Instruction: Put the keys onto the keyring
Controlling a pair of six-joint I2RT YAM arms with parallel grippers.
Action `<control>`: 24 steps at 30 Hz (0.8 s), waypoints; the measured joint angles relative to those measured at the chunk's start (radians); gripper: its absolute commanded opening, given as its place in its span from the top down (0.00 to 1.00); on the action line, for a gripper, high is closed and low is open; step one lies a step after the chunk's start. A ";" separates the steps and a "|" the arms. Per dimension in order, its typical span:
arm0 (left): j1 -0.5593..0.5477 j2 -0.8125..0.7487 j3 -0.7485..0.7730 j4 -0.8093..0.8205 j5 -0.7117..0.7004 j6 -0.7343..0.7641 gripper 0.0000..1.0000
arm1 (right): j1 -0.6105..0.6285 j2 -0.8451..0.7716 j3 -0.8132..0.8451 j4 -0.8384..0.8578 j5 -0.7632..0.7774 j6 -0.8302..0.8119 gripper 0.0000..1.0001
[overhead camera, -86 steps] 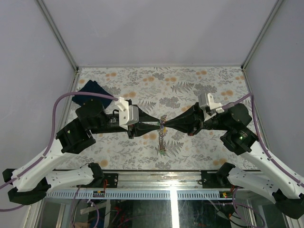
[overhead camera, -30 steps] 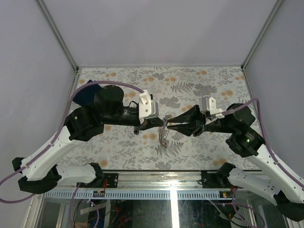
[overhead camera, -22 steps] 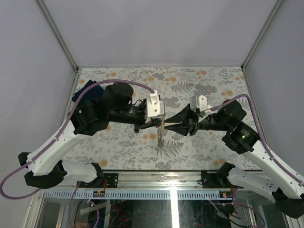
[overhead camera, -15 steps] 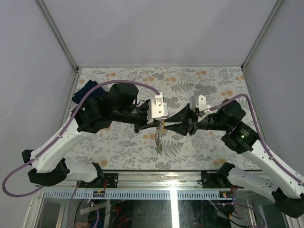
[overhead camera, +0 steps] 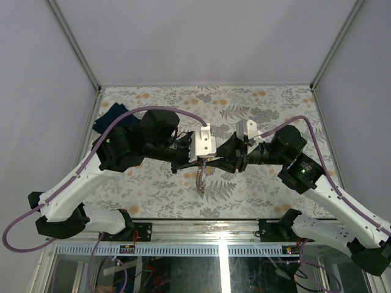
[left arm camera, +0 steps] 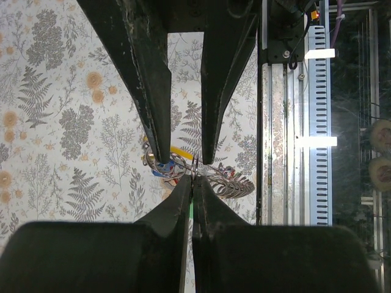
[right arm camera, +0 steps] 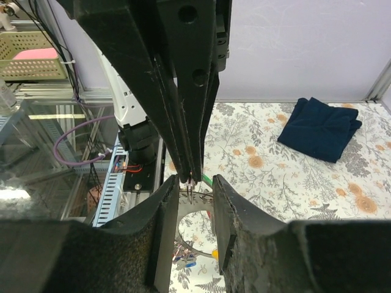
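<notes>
Looking down from the top camera, you see the fern-printed table (overhead camera: pixel 263 116), with the left arm (overhead camera: pixel 79 183) and the right arm (overhead camera: pixel 333 204) reaching inward so that their tips meet nose to nose above its middle. A dark blue folded cloth (overhead camera: pixel 113 116) lies at the far left corner, well apart from both.

The left gripper (left arm camera: pixel 192 182) has its fingers pressed together. It appears to pinch the wire of the keyring (left arm camera: pixel 190 165), though the contact is too small for you to confirm. The right gripper (right arm camera: pixel 194 183) is spread apart. In the left wrist view its two fingers straddle the left gripper's tips.

The keyring hangs below the two tips, and its silvery chain loops trail toward the near edge of the table. The keys (left arm camera: pixel 173 150) cluster at the ring. A yellow tag sits between the right gripper's fingers, and blue and red tags sit just beside one of its fingertips.
</notes>
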 measured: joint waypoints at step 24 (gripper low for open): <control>-0.006 0.002 0.013 -0.001 -0.012 0.004 1.00 | 0.000 0.029 -0.008 0.005 -0.034 0.011 0.78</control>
